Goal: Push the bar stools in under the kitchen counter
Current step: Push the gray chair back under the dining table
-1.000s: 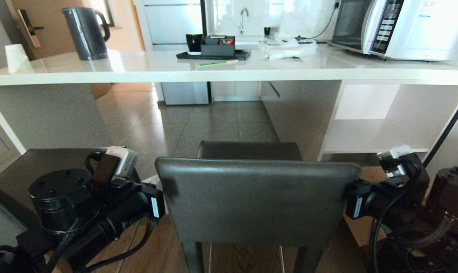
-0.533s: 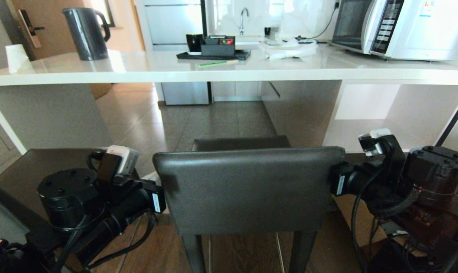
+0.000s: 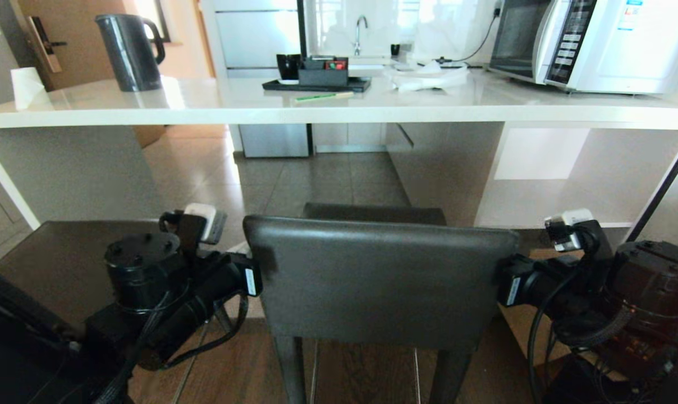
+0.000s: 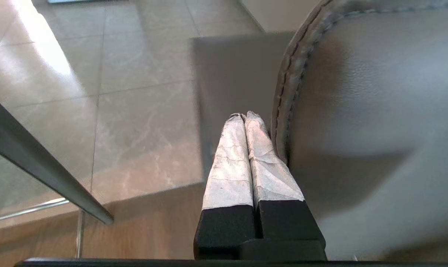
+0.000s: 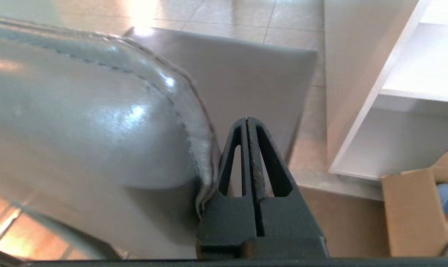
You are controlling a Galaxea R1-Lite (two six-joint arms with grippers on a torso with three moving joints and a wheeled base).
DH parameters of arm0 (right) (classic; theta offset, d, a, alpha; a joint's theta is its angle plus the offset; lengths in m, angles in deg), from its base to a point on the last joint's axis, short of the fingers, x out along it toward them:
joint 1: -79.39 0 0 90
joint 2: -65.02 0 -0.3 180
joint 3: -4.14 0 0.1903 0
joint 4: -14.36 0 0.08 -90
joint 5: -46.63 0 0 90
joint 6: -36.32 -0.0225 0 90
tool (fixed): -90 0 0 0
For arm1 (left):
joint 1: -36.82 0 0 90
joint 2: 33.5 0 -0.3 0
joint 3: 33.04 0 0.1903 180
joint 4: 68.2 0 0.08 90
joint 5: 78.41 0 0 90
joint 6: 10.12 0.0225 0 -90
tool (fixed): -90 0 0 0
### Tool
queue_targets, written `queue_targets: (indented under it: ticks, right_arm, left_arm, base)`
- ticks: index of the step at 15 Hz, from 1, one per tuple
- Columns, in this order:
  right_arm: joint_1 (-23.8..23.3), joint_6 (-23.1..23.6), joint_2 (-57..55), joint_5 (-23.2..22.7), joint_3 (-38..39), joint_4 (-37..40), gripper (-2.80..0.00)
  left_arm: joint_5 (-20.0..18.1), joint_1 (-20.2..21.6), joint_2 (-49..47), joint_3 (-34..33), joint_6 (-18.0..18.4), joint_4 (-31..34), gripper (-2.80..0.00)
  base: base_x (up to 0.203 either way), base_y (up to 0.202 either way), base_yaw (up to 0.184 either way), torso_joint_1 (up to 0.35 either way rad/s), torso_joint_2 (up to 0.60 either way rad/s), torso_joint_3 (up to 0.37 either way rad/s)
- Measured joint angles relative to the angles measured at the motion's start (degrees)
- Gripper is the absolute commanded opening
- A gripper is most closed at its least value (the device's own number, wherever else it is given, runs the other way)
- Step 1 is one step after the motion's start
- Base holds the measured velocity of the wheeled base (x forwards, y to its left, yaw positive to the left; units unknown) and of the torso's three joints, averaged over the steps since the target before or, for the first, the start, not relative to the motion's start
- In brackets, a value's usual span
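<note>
Head view: one bar stool (image 3: 381,283) stands square in front of the robot, its low dark grey leather backrest facing the camera, a strip of its flat seat showing beyond the top edge and slim dark legs with thin metal rods dropping out of frame below. It is on the near side of the kitchen counter (image 3: 339,106), seat pointed toward the open gap under the thick white glossy slab, not yet beneath it. A second stool's dark seat (image 3: 64,264) lies at the robot's left, partly behind the left arm.

The left gripper (image 4: 243,116) has its pale wrapped fingers (image 4: 229,163) pressed together with nothing between them, lying against the stitched left edge of the backrest. The right gripper (image 5: 247,120) is likewise closed and empty, its black fingers (image 5: 263,159) tight beside the backrest's right edge (contact looks likely there, though the seam hides the exact meeting point).

On the counter sit a dark electric kettle (image 3: 130,51), a black tray (image 3: 316,84) with small holders, a green pencil (image 3: 323,96), a crumpled white cloth (image 3: 429,77) and a white microwave oven (image 3: 591,42). Under the slab's right part is a white open shelf unit (image 3: 546,196). The floor is beige tile beneath the counter and brown wood where the stool stands; a cardboard box (image 5: 413,215) sits by the shelf.
</note>
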Motion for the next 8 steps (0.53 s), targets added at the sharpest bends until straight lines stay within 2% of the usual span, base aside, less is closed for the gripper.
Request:
queue_targets:
  ticks: [4, 8]
  right_arm:
    - [-1.4, -0.1, -1.9, -0.3, -1.0, 0.3, -2.80]
    - [-1.5, 0.6, -5.9, -0.2, -7.1, 0.0, -2.80]
  left_arm:
    - [0.1, 0.4, -3.7, 5.2, 0.2, 0.7, -2.80]
    - [-1.6, 4.0, -4.8, 7.3, 0.3, 0.4, -2.80]
  base:
    - [0.000, 0.000, 0.000, 0.000, 0.00, 0.000]
    - [0.000, 0.000, 0.000, 0.000, 0.00, 0.000]
